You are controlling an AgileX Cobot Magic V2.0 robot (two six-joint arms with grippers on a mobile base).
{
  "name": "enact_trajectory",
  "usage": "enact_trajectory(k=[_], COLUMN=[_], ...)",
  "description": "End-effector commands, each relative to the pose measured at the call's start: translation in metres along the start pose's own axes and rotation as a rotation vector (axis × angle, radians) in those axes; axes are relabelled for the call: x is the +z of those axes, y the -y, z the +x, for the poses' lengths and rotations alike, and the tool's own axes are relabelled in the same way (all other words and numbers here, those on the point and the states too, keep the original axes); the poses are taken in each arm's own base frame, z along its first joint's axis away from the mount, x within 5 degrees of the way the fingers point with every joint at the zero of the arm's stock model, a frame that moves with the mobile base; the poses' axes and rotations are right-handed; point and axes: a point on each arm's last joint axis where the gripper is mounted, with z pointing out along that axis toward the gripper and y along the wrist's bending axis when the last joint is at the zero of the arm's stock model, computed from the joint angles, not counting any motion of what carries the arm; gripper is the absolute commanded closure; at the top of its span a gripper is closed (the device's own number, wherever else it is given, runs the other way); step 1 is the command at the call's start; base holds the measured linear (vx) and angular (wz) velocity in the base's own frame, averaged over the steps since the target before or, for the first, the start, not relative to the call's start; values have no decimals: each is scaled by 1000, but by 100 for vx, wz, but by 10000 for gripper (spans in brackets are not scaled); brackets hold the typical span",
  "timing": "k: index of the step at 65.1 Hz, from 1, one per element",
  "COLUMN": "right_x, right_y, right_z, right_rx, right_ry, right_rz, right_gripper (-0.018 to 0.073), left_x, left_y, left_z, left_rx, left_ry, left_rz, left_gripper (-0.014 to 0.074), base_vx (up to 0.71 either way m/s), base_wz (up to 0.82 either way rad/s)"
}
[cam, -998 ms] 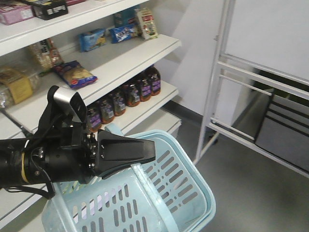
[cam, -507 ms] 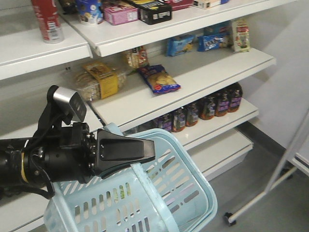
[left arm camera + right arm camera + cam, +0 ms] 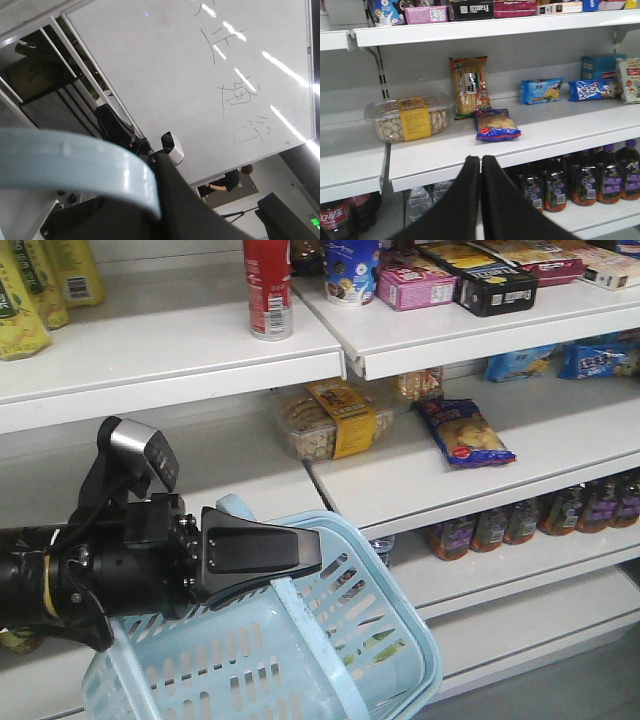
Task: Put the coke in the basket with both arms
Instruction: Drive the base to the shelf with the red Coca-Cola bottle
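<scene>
Coke (image 3: pixel 267 285): upright on shelf (image 3: pixel 150 350), upper centre of frame | basket (image 3: pixel 300 660): lower centre, hung by its handle (image 3: pixel 75 165) from left gripper (image 3: pixel 312 550), clamped on it | right gripper (image 3: pixel 480 162): out of frame, fingers pressed together, empty.

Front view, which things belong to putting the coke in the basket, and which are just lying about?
Job: coke, basket, left gripper gripping its handle.
Lying about: biscuit tub, blue snack bag, pink box, dark bottles.
</scene>
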Motion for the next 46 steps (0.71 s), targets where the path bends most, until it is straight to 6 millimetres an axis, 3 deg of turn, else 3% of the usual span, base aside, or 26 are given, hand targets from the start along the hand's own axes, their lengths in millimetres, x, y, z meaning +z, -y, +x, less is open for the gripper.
enact_trajectory(k=[1,46], right_x=[-1,-1], right_y=[0,0], right_z=[-5,-5], right_rx=[-12,-12], right_ry=[78,79], right_rz=[-4,-4], right_gripper=[564,564], left_x=[-3,-3], left_y=[37,37], left_z=[4,4], left_rx=[31,31], left_ry=[-57,-57], left_rz=[250,250], left_gripper=[602,602], base_vx=[9,7], base_wz=[33,26])
